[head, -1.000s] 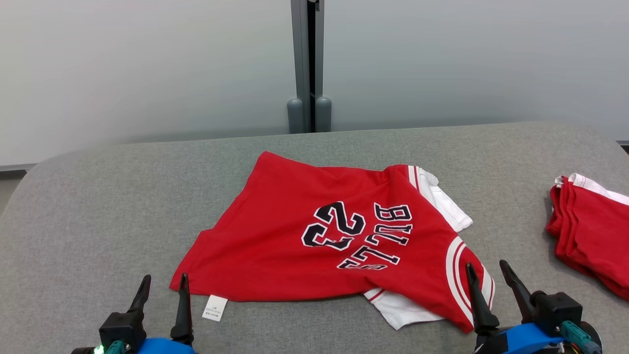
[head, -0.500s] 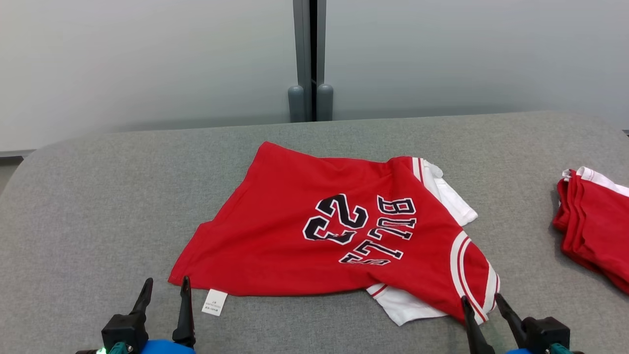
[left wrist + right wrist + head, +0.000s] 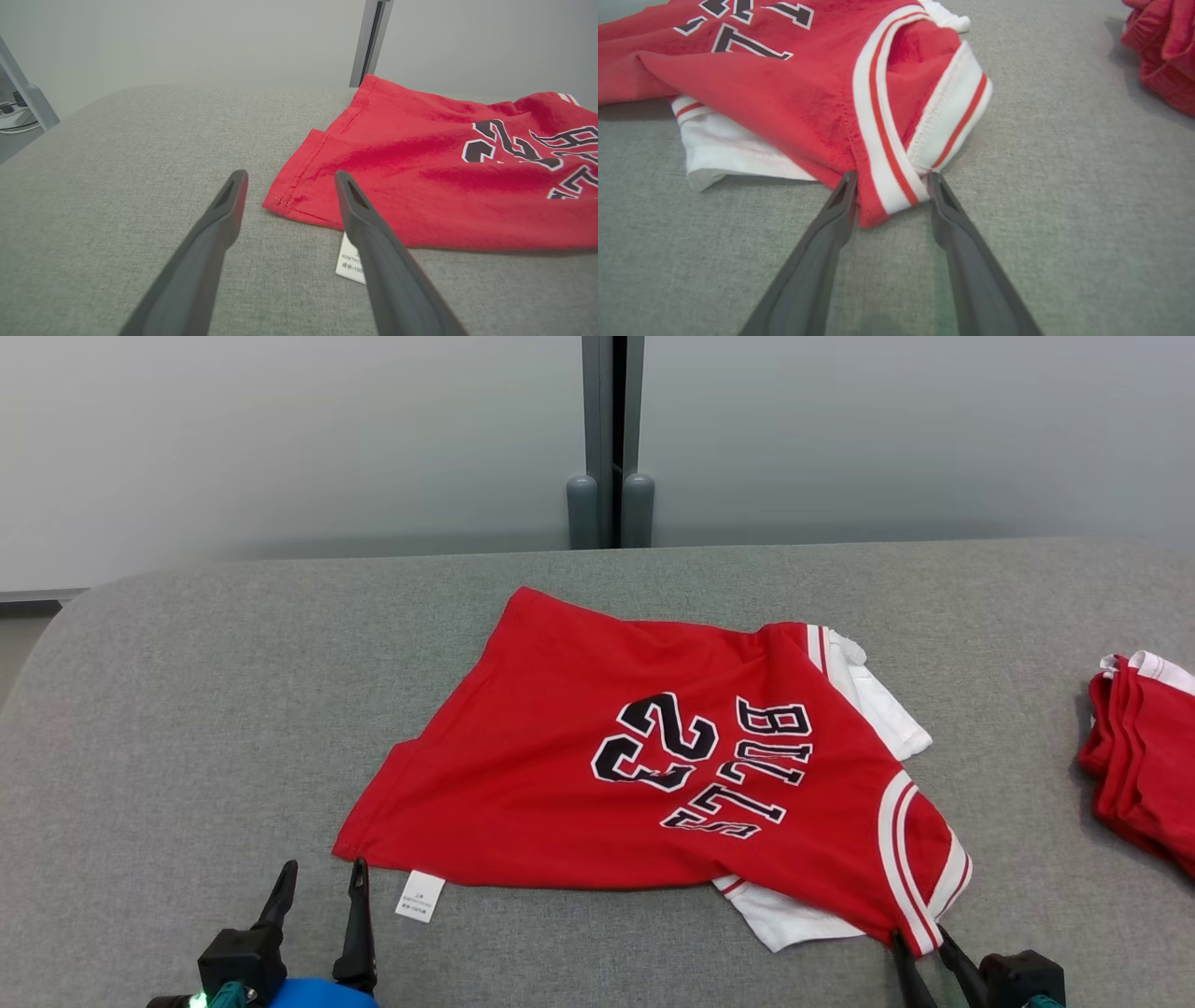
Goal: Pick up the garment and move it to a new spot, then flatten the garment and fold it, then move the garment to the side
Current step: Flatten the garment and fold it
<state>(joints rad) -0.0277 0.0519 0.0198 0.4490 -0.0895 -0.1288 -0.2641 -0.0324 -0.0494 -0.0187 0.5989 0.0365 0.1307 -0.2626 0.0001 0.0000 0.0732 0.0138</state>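
Folded red pile [image 3: 1144,756] lies well right of jersey [image 3: 560,784] on grey table [image 3: 187,709]

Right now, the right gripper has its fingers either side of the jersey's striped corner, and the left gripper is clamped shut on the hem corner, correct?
Not quite. The left gripper is open, not clamped: the left wrist view shows its fingers wide apart, the hem corner of the jersey showing between them. The right gripper does have its fingers either side of the striped corner.
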